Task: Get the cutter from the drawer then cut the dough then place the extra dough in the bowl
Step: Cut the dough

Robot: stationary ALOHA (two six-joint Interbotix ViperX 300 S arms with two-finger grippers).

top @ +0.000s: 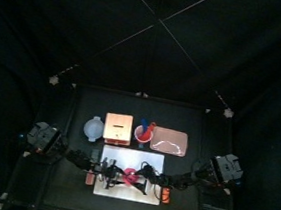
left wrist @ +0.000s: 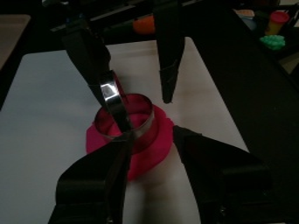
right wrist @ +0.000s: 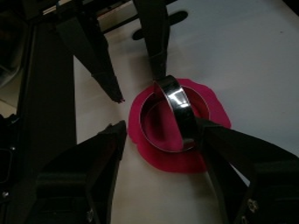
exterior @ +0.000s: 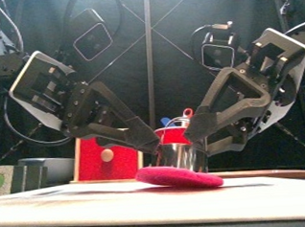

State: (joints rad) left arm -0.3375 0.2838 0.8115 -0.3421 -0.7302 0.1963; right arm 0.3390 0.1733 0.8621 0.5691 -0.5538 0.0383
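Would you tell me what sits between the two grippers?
The metal cutter, standing on the red dough, between the left gripper and right gripper, in the front view.

Overhead top, table-level front, both wrist cameras close above shared dough [left wrist: 155,147].

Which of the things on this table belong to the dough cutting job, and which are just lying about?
In the job: cutter, dough, white cutting board, wooden box, blue-grey bowl.
Lying about: pink tray, red cup with toy knives.
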